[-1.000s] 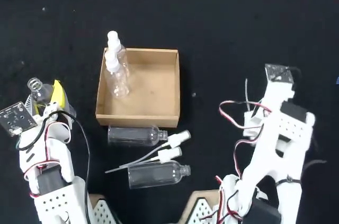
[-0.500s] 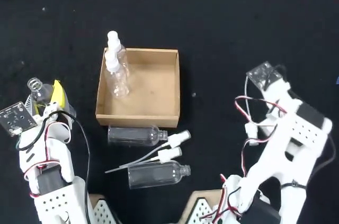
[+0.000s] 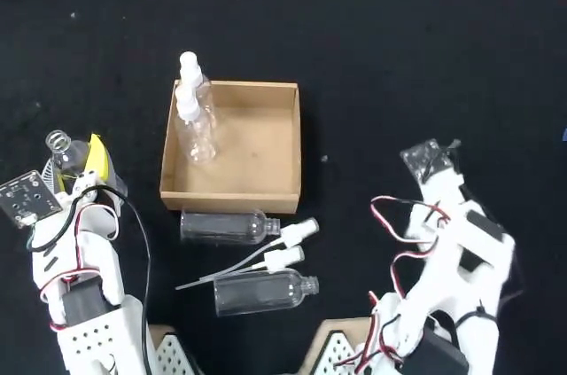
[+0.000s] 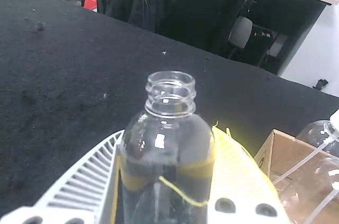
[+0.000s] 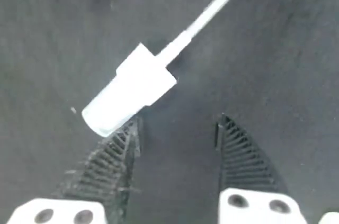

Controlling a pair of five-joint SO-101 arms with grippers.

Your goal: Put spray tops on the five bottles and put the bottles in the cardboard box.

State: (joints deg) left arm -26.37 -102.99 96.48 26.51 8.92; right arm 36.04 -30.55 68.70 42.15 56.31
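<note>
On the black, matte surface [image 3: 399, 56], the open-topped cardboard box [image 3: 266, 153] holds two clear plastic capped bottles [image 3: 197, 122] against one wall, their white heads near the far rim. Just outside the near wall lie two uncapped bottles [image 3: 221, 226] on their sides, with two loose spray tops [image 3: 297, 231] between them, thin dip tubes trailing. The left claw [image 4: 168, 150] is clamped round a fifth bottle [image 4: 169, 107], upright, threaded neck bare; one ribbed finger is taped yellow. The right claw [image 5: 177, 126] is half open, gripping nothing; a white cylindrical spray top [image 5: 130, 91] lies at one fingertip, its thin tube running out of view.
</note>
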